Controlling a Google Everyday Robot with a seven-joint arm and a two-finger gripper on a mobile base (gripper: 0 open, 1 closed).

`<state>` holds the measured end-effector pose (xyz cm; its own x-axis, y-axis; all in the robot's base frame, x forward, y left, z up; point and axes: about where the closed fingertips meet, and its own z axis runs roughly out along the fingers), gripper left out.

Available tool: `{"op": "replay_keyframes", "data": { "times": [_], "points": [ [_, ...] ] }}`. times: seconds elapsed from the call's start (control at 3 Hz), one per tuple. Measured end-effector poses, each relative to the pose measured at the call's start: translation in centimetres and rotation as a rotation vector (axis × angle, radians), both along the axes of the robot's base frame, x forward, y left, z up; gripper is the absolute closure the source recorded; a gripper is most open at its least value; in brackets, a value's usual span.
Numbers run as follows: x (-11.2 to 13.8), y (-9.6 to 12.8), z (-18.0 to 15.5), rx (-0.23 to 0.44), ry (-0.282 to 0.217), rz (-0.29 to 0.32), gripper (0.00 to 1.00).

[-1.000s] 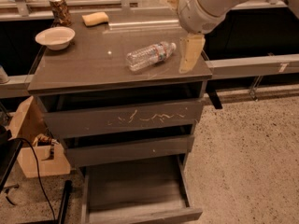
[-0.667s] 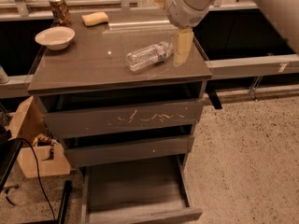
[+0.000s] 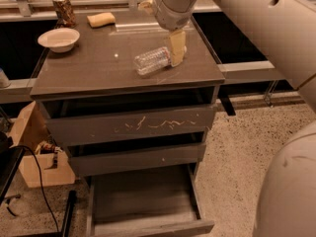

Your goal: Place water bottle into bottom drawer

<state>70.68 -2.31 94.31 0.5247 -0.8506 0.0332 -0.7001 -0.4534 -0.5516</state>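
The water bottle is clear and ribbed and lies on its side on the cabinet top, right of the middle. My gripper hangs from the pale arm at the bottle's right end and is still above the cabinet top, covering the cap end. The bottom drawer is pulled out at floor level, a wide shallow tray with nothing in it.
A white bowl, a patterned can and a yellow sponge are at the back left of the top. The scratched top drawer and the middle drawer are partly open. A cardboard box and a black cable are on the floor to the left.
My gripper has moved left from beside the bottle and now sits over its right end. The bottle has not moved.
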Motion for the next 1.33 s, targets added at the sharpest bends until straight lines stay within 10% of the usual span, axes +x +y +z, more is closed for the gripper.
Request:
{"op": "replay_keyframes", "data": {
  "times": [1.33],
  "points": [
    [6.4, -0.8, -7.6, -0.109, 0.025, -0.137, 0.0]
  ]
}}
